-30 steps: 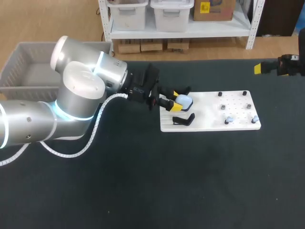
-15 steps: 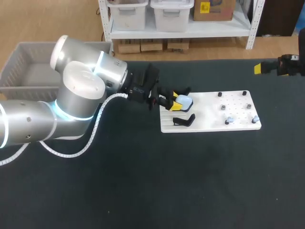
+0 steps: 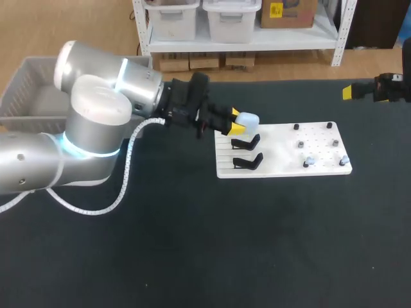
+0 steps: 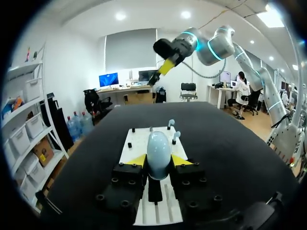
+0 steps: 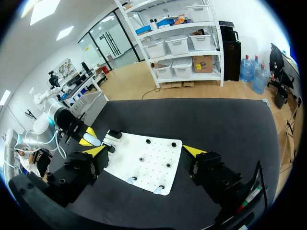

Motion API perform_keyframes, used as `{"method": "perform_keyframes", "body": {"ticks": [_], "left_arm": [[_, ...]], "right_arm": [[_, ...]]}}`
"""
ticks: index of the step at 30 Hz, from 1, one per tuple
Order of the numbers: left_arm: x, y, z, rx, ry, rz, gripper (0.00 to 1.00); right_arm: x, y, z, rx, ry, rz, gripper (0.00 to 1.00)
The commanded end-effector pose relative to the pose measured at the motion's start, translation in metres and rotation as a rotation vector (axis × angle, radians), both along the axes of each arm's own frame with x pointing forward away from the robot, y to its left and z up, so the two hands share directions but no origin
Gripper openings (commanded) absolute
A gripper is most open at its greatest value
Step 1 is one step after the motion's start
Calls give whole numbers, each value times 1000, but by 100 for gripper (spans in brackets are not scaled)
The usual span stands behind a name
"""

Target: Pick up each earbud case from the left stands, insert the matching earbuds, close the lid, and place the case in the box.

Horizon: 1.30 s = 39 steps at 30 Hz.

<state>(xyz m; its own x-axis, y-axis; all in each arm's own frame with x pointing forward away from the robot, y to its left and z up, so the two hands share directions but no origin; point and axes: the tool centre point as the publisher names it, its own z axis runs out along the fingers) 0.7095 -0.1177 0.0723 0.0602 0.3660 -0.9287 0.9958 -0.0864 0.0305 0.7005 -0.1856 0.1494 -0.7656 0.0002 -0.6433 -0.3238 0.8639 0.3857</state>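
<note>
A: Your left gripper (image 3: 235, 121) is clamped on the pale blue earbud case (image 3: 248, 119), one yellow tip on each side of it. You can see the same grasp in the left wrist view, where the case (image 4: 159, 147) stands upright between the tips of the gripper (image 4: 158, 161).

B: You're holding that case over the far-left end of the white board (image 3: 282, 168), clear of the two black stands (image 3: 247, 142). Both stands are bare. The lid is down, as you can tell from these views.

A: Your two earbuds (image 3: 309, 160) are at the other end of the board, among the small black pegs (image 3: 300, 144). They are well apart from the case. From the left wrist they show ahead of the gripper, past the case, as two pale shapes (image 4: 171, 123) standing up from the board (image 4: 135, 143).

B: Your right gripper (image 3: 347, 92) is off at the table's far right edge, away from the board. Its jaws are spread wide with nothing between them. In the right wrist view the gripper (image 5: 144, 150) looks down over the board (image 5: 144, 167).

A: The grey box (image 3: 26, 67) sits at the far left of the table, behind your left arm (image 3: 90, 122).
</note>
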Motion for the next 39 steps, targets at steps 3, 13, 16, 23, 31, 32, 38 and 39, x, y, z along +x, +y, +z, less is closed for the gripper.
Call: {"method": "perform_keyframes", "body": {"ticks": [3, 13, 16, 23, 31, 32, 38, 39], "left_arm": [[-23, 6, 19, -89, -35, 40, 0], [-47, 4, 44, -208, -31, 22, 0], [-52, 2, 44, -228, -17, 22, 0], [-60, 2, 44, -272, 33, 36, 0], [-68, -1, 38, -278, 61, 36, 0], [-68, -1, 37, -280, 67, 31, 0], [-66, -5, 36, -274, 76, 29, 0], [-65, -5, 35, -274, 77, 31, 0]], "right_arm": [[0, 0, 0, 0, 0, 0, 100], [0, 0, 0, 0, 0, 0, 100], [0, 0, 0, 0, 0, 0, 100], [0, 0, 0, 0, 0, 0, 100], [0, 0, 0, 0, 0, 0, 100], [0, 0, 0, 0, 0, 0, 100], [0, 0, 0, 0, 0, 0, 100], [0, 0, 0, 0, 0, 0, 100]]}}
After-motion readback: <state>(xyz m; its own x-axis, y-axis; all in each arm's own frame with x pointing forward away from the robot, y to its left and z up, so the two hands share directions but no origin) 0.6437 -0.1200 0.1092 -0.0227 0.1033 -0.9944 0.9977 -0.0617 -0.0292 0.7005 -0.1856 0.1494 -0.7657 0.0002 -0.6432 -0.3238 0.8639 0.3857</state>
